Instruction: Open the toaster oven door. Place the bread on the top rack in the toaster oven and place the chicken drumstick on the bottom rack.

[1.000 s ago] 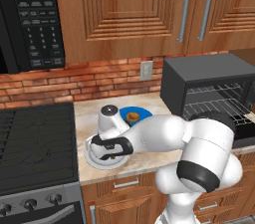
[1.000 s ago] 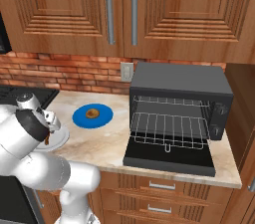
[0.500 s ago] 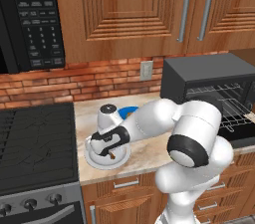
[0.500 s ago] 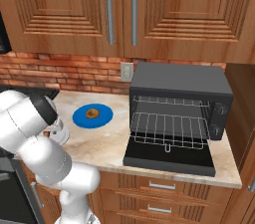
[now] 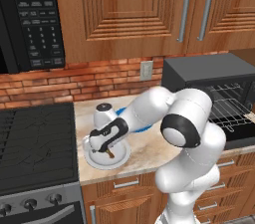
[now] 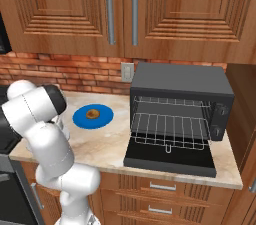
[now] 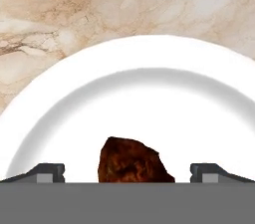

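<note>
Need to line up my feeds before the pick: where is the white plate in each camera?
Left base view: white plate lower centre, under the open claw.
Right base view: only a sliver behind the arm, far left.
Hand view: across the middle, drumstick on it.
Shared landmark: marble counter.

Under my pincer: white plate, smooth, glossy like glazed ceramic. Drumstick rough, crusty, dark reddish-brown. Counter polished beige marble w/ veins. Toaster oven matt dark grey metal, shiny wire racks. Cabinets varnished wood. Backsplash rough brick.
</note>
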Tool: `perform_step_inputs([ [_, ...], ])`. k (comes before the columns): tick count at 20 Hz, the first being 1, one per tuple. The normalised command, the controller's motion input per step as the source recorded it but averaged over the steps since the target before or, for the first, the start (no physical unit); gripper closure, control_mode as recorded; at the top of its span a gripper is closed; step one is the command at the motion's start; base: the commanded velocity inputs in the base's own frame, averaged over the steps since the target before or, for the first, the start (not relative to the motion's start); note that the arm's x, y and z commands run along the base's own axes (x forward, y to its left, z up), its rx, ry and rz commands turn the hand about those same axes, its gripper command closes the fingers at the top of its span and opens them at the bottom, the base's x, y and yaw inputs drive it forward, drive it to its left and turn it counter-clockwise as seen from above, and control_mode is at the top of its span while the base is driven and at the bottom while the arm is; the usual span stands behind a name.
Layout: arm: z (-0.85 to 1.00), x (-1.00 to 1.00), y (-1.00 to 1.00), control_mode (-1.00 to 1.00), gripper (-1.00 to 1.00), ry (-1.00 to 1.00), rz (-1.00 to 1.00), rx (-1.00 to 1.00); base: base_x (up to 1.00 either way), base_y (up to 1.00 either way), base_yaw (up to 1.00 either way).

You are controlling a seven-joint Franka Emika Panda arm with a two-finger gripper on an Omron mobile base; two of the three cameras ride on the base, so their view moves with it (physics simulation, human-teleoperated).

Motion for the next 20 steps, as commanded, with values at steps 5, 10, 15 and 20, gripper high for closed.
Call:
perform_step_inputs([
  [5,-0.01,0.0,0.01,-1.0,1.0,0.01,0.0,-0.03,0.0,0.0,0.0],
  [10,0.01,-0.08,-0.04,-1.0,1.0,0.08,0.0,-0.01,0.0,0.0,0.0],
  [15,0.35,-0.13,-0.22,-1.0,1.0,0.11,0.01,0.06,0.0,0.0,0.0],
  [20,0.45,-0.25,-0.27,-1.0,1.0,0.03,0.05,0.07,0.0,0.0,0.0],
])
